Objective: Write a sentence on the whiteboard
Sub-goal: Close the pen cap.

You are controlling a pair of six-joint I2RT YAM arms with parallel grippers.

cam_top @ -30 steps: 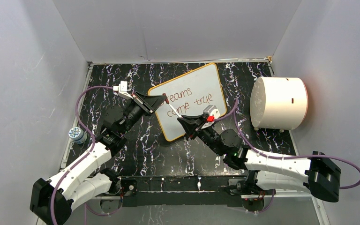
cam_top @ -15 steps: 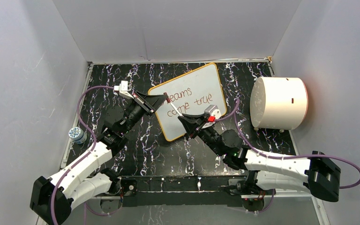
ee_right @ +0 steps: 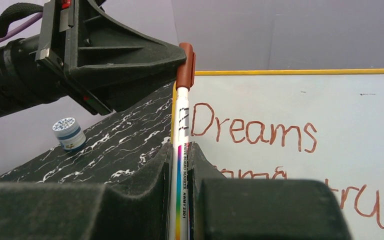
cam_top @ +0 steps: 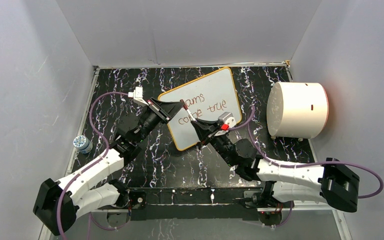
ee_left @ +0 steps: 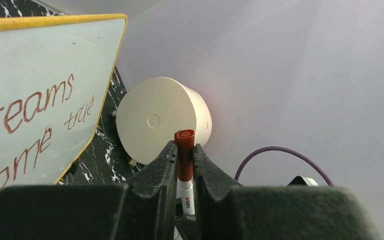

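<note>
The whiteboard lies tilted on the black marbled table and reads "Dreams come true" in red. It also shows in the left wrist view and the right wrist view. A white marker spans the gap between the grippers above the board's left part. My right gripper is shut on the marker's white barrel. My left gripper is shut on its red cap, which sits on the marker's end. The left fingers meet the cap from the left.
A big white cylinder stands right of the board and also shows in the left wrist view. A small blue-and-white jar sits at the table's left edge. Grey walls close in on three sides.
My left gripper and the marker's cap end have moved a little to the right over the board's left edge, hiding more of the word "Dreams". My right gripper has shifted slightly with the marker.
</note>
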